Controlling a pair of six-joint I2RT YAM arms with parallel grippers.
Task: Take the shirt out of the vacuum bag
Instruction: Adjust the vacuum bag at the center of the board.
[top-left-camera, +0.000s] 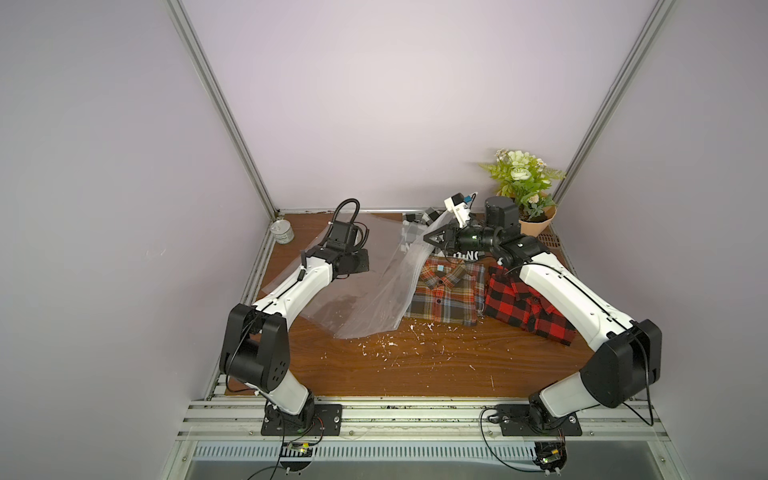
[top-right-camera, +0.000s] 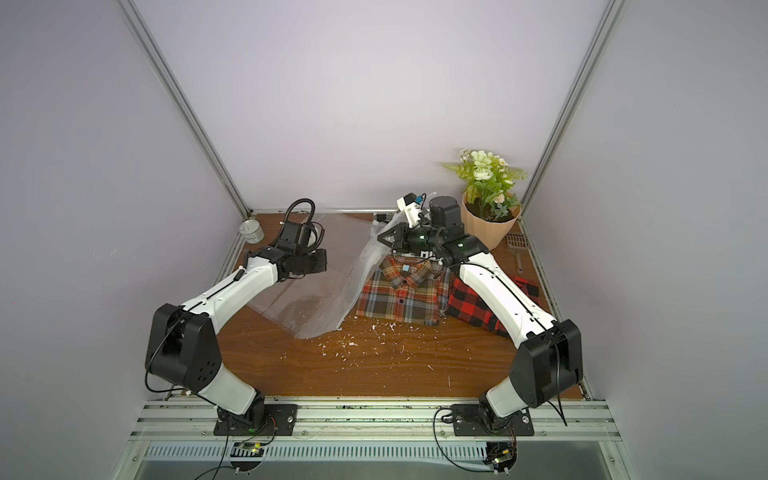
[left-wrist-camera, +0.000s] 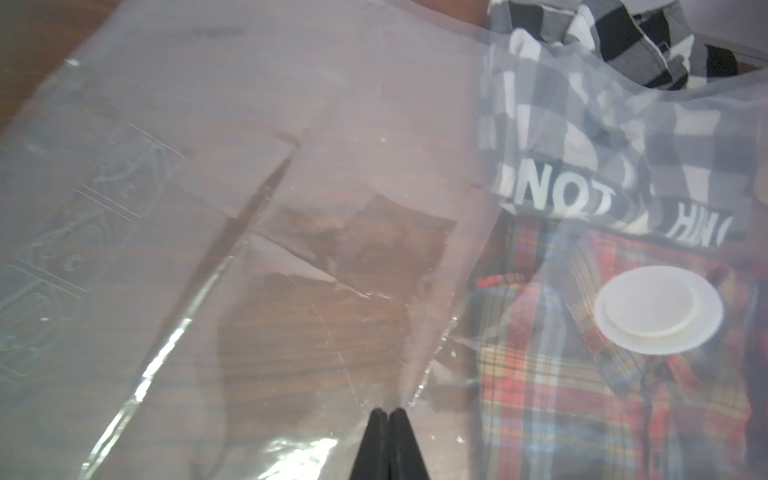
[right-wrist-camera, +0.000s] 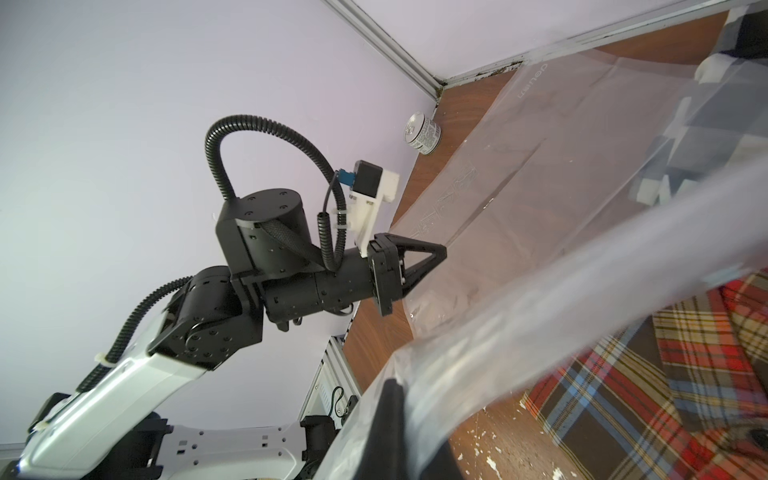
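Note:
The clear vacuum bag (top-left-camera: 365, 307) lies crumpled over the left middle of the wooden table, and its right edge is lifted. My left gripper (top-left-camera: 368, 261) is shut, pinching a fold of the film (left-wrist-camera: 388, 411). Raised at the back centre, my right gripper (top-left-camera: 428, 239) is shut on the bag's edge, and film drapes over its finger (right-wrist-camera: 395, 386). The white valve disc (left-wrist-camera: 658, 309) shows on the film. A black-and-white checked shirt (left-wrist-camera: 561, 124) with white lettering lies at the back. Most of it shows through the film, and I cannot tell whether it is inside the bag.
An orange-brown plaid shirt (top-left-camera: 446, 291) and a red-black checked shirt (top-left-camera: 515, 307) lie folded at the right, the latter under my right arm. A tin can (top-left-camera: 282, 232) stands back left, a potted plant (top-left-camera: 528, 195) back right. White scraps (top-left-camera: 395, 345) litter the front.

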